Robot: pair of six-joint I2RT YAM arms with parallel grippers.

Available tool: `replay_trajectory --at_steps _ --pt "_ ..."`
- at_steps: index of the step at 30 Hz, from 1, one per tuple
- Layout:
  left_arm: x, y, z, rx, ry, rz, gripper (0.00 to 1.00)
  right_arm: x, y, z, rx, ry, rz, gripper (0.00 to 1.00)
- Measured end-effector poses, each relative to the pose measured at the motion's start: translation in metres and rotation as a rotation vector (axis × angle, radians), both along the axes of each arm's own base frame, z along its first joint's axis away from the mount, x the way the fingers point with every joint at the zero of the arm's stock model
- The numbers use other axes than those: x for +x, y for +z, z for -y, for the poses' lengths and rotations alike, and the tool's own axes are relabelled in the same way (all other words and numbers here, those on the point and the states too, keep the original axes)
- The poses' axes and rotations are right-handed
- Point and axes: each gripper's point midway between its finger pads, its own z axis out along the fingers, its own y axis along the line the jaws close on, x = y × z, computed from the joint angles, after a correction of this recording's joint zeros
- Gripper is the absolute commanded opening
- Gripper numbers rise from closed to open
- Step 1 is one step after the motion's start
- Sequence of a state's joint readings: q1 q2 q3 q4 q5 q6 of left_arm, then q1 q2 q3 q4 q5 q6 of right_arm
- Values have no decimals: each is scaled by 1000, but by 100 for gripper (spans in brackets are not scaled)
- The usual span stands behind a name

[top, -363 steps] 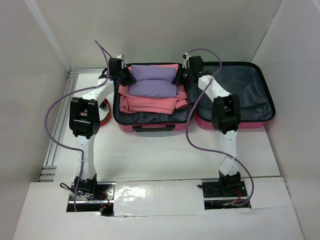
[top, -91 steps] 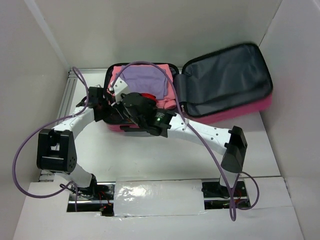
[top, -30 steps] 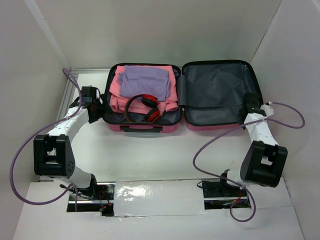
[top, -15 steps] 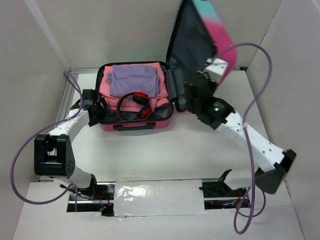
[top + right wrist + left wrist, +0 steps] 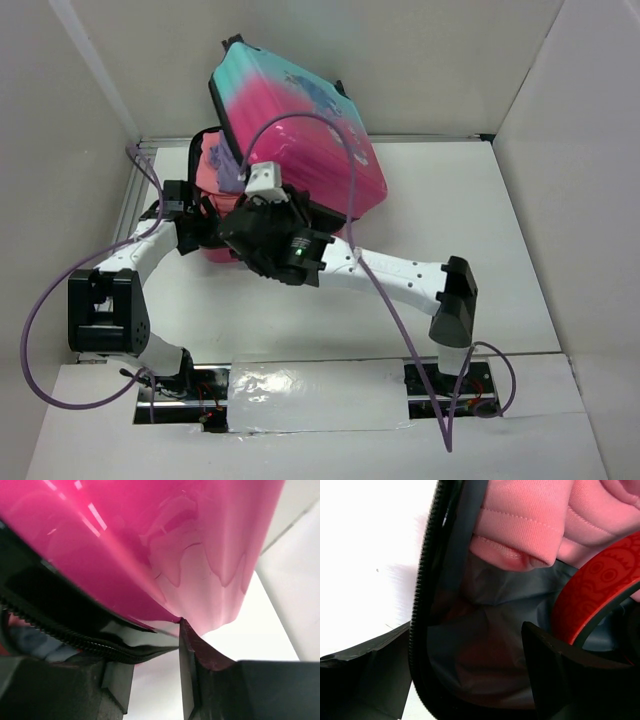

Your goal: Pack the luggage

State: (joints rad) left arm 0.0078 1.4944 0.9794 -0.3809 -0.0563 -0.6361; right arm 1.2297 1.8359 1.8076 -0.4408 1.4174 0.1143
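Against the right gripper, the luggage lid leans half-closed; jaws parted.

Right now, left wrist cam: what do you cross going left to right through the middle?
Table → suitcase zipper → grey lining → red headphone band. Pink clothes left out: they spread above both lining and band.

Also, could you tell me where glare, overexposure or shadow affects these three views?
Top external view: sharp and evenly lit, with glare on the shiny strip between the arm bases. Left wrist view: the table is blown out to white, the lining in deep shadow. Right wrist view: bright streaks of glare on the suitcase shell.
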Motion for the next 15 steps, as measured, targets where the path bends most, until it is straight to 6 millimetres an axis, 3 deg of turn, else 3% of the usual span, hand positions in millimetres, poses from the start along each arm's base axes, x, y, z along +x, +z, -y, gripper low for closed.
replay_trajectory --at_steps 3,6,7,8,13,15 --pt "0 3 -2 -18 4 9 92 -7 -18 -26 6 73 -32 0" --pt "1 11 -6 -41 12 31 92 -17 -30 -78 158 222 -77 0" --pt "1 14 -7 -49 15 40 92 -23 -31 -93 201 261 -89 7" --pt "1 18 -10 -56 22 50 93 -31 -31 -105 240 300 -101 29" --pt "-17 20 -31 -94 89 15 95 -62 -26 -143 342 435 -147 59" --pt "-21 28 -31 -111 86 32 95 -70 -24 -152 360 472 -163 60"
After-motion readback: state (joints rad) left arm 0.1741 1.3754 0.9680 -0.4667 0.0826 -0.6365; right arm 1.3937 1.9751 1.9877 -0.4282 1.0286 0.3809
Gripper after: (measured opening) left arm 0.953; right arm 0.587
